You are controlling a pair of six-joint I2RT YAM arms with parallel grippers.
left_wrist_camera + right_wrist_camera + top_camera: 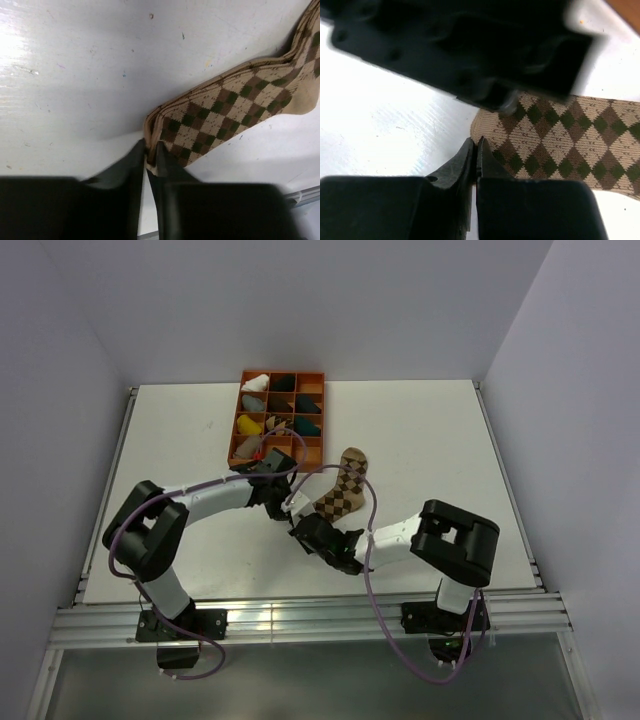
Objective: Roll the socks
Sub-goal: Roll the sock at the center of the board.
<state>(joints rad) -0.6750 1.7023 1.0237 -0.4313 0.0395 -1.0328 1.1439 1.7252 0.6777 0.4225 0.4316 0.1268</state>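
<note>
The argyle sock (340, 492) lies flat on the white table, slanting from near the tray toward the arms. My left gripper (283, 502) is shut on its near end; in the left wrist view the jaws (151, 150) pinch the sock's doubled edge (220, 120). A plain tan piece (306, 97) shows at the far end; I see no striped cuff. My right gripper (305, 530) is shut, its tips (476, 142) at the rounded edge of the argyle sock (570, 140), with no fabric visible between them. The left gripper's body (470, 50) hangs above it.
An orange compartment tray (240, 412) holding several sock bundles stands at the back, just behind the left arm's wrist. Purple cables loop over both arms. The table's front edge and a metal rail run along the arm bases.
</note>
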